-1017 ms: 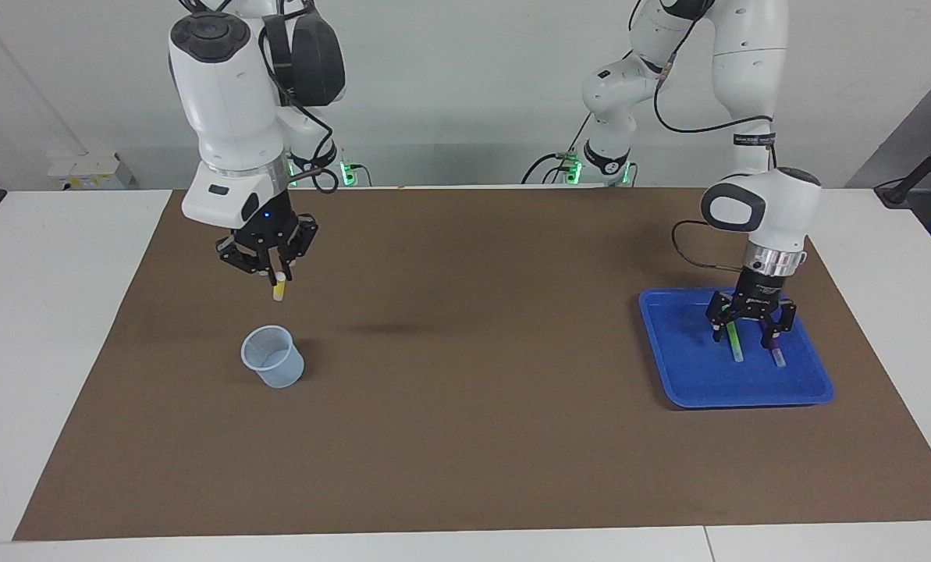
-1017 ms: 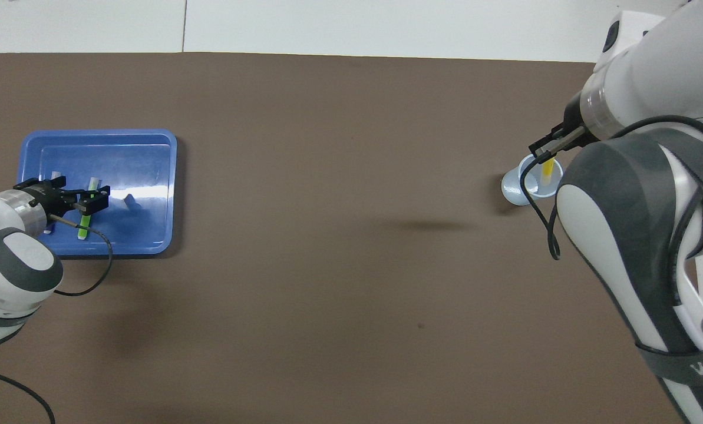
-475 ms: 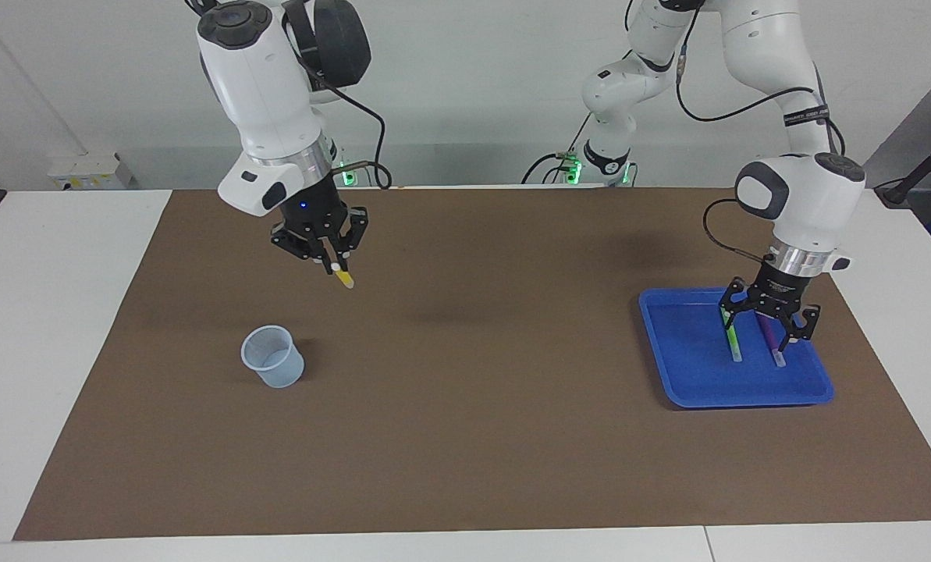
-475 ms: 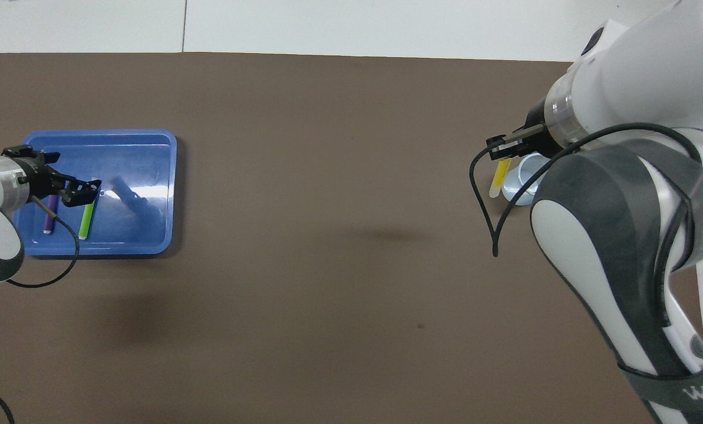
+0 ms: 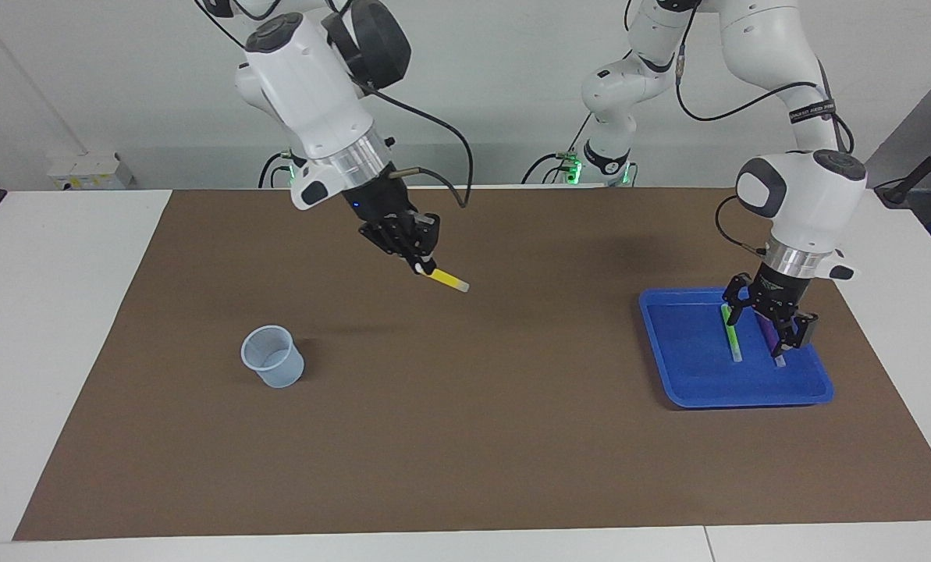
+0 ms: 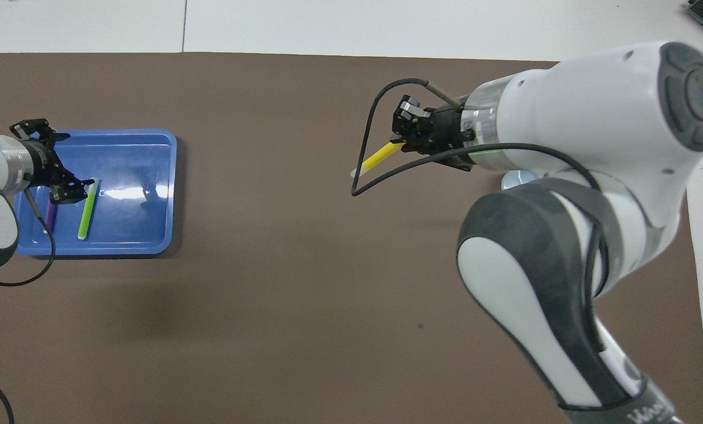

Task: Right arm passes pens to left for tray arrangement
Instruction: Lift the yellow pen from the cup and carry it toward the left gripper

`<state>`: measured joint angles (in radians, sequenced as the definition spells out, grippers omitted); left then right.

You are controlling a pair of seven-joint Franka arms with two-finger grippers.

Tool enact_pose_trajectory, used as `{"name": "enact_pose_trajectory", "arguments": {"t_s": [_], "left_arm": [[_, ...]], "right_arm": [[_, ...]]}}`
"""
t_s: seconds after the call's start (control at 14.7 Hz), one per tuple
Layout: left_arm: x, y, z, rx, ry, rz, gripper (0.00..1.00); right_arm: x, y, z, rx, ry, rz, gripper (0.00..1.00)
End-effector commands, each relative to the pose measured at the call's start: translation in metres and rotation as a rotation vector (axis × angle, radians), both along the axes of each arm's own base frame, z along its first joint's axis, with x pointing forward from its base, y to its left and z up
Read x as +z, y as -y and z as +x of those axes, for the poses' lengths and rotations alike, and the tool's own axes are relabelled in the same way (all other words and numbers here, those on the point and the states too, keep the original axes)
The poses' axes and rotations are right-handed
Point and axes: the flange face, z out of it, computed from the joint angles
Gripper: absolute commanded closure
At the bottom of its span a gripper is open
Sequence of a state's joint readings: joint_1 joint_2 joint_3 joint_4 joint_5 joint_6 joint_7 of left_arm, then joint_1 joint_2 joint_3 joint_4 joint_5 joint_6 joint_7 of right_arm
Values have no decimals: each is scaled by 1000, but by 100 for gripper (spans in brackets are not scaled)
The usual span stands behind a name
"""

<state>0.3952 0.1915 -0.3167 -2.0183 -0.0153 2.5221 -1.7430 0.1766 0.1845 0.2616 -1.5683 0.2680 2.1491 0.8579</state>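
My right gripper [image 5: 421,264] [image 6: 399,139] is shut on the yellow pen [image 5: 448,279] [image 6: 378,158], held up over the middle of the brown mat and tilted with its whitish end pointing toward the tray. The blue tray [image 5: 687,359] [image 6: 133,176] lies at the left arm's end of the table. A green pen [image 5: 733,341] [image 6: 86,211] and a purple pen [image 5: 771,338] [image 6: 50,217] lie side by side in it. Just above those two pens hangs my left gripper [image 5: 769,320] [image 6: 50,165], open and holding nothing.
A small translucent pale-blue cup [image 5: 273,357] [image 6: 519,179] stands on the mat toward the right arm's end, mostly hidden under the right arm in the overhead view. The brown mat [image 5: 465,437] covers most of the white table.
The right arm has carried the yellow pen away from over the cup toward the table's middle, tilting it. The left gripper has risen off the green and purple pens, staying open.
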Motion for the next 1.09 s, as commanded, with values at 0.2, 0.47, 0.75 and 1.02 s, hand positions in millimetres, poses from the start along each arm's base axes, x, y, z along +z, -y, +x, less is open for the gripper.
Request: {"name": "enact_pose_trajectory", "arguments": {"t_s": [0.2, 0.47, 0.75, 1.02], "left_arm": [[7, 19, 3, -376, 1, 129, 0], [5, 23, 2, -504, 0, 168, 0], [5, 24, 1, -620, 2, 205, 0], [15, 26, -3, -698, -6, 233, 0]], "right_arm": [[-8, -24, -32, -248, -43, 120, 100], [-16, -51, -45, -307, -55, 168, 100], [-26, -63, -52, -351, -81, 186, 100], [-48, -98, -69, -373, -69, 230, 100]]}}
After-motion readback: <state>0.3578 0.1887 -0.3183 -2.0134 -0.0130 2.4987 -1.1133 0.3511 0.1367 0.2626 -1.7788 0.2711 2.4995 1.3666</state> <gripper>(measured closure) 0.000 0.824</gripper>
